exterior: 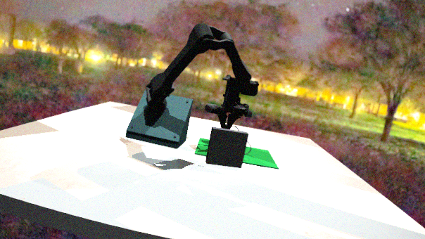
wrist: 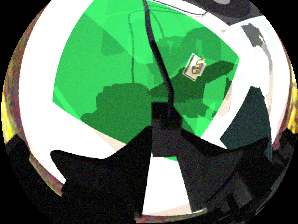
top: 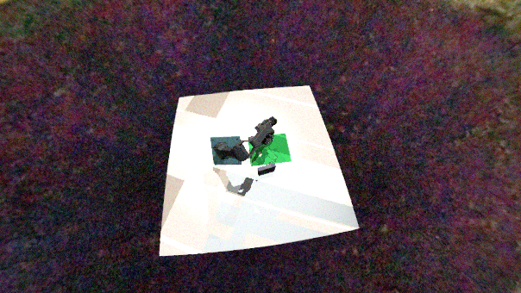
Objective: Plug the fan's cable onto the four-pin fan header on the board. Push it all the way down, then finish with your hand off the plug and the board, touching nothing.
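My gripper (top: 251,155) (exterior: 226,126) is shut on the cable's black plug (wrist: 165,142), which is held above the board with its cable (wrist: 158,67) running up the wrist view. The green board (top: 281,151) (exterior: 263,159) (wrist: 95,55) lies flat on the table. The small pale four-pin header (wrist: 195,67) stands on the board, up and right of the plug in the wrist view, with nothing on it. The plug is apart from the header. The dark square fan (top: 266,170) (exterior: 226,147) stands upright beside the board and hides part of it in the exterior view. The plug's underside is hidden.
The arm's teal base block (top: 233,162) (exterior: 181,105) (wrist: 251,125) stands beside the board. The white table (top: 276,215) (exterior: 88,147) carries board, fan and base. The fan's body rises close to the gripper in the exterior view, and the thin cable loops near it.
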### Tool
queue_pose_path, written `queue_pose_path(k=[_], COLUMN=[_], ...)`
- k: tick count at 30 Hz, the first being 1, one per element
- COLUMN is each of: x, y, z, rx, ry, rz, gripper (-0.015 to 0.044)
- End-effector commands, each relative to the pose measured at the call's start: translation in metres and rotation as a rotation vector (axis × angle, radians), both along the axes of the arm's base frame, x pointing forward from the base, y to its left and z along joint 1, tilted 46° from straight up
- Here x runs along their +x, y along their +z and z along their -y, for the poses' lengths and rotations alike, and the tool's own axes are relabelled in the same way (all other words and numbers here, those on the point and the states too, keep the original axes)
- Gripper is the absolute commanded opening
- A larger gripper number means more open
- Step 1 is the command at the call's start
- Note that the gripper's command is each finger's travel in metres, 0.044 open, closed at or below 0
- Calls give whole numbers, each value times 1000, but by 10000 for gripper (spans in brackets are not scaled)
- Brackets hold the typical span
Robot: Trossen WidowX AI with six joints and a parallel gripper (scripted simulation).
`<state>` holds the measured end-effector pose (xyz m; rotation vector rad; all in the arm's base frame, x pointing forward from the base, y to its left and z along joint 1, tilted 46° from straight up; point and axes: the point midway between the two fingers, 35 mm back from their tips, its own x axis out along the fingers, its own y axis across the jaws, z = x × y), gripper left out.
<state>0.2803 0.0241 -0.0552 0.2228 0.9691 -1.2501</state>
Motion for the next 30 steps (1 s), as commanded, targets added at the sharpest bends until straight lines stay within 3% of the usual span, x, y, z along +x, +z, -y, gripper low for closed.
queue_pose_path(k=[1,11,30], x=[-3,-14,-15], y=[16,52,50], z=[18,59,56], rx=[-9,-24,-24], ry=[-91,-321,-327], rz=[86,311,317], gripper=[0,0,0])
